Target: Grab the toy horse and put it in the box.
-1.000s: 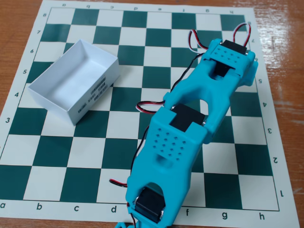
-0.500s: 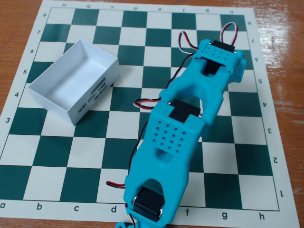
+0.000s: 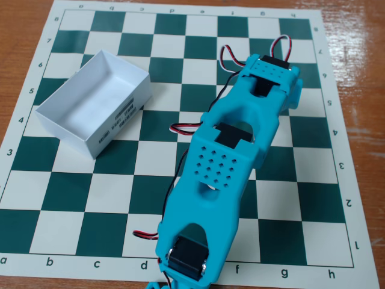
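Arm [image 3: 225, 174]: turquoise moulded plastic, matte, with rounded shell segments, one panel pierced by a grid of small round holes, black servo blocks set into oval cut-outs; thin red, white and black wires loop along its left flank and over its far end. It reaches from the near edge diagonally toward the far right, lying over the board's right half. Its far end [image 3: 274, 75] is a blocky housing with a dotted top plate; the jaws are hidden beneath it, so whether they are apart, together or clamped on anything cannot be told. Box [image 3: 93, 102]: shallow, rectangular, open-topped white cardboard with thin straight walls and a bare interior, small black print on its near-right long side; it sits skewed on the left half of the board, well apart from the arm's far end. Toy horse: not visible anywhere in this fixed view, neither in the box nor on the open squares. Chessboard [image 3: 90, 198]: flat printed sheet of dark green and white squares with a pale border carrying letters along the near edge and numerals along the sides. Surface [image 3: 24, 36]: reddish-brown wood-grain with a slight sheen, showing at the far left, far right and near edges.
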`<action>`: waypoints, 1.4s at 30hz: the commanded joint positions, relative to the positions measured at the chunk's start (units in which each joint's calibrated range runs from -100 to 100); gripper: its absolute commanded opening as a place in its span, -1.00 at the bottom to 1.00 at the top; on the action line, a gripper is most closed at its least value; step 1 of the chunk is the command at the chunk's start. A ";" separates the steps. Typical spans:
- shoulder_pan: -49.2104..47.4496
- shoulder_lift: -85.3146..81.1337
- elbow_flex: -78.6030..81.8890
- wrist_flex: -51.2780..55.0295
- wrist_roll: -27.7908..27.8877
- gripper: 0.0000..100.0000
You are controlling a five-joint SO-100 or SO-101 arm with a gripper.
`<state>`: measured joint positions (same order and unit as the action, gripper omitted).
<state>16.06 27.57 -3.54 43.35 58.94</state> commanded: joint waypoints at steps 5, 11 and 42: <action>1.51 -0.85 1.94 -1.40 -0.21 -1.00; 0.94 -3.50 5.68 -2.56 -0.21 -1.00; -34.77 -36.34 6.31 15.29 -9.39 -1.00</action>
<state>-15.98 -6.30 7.34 56.39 50.98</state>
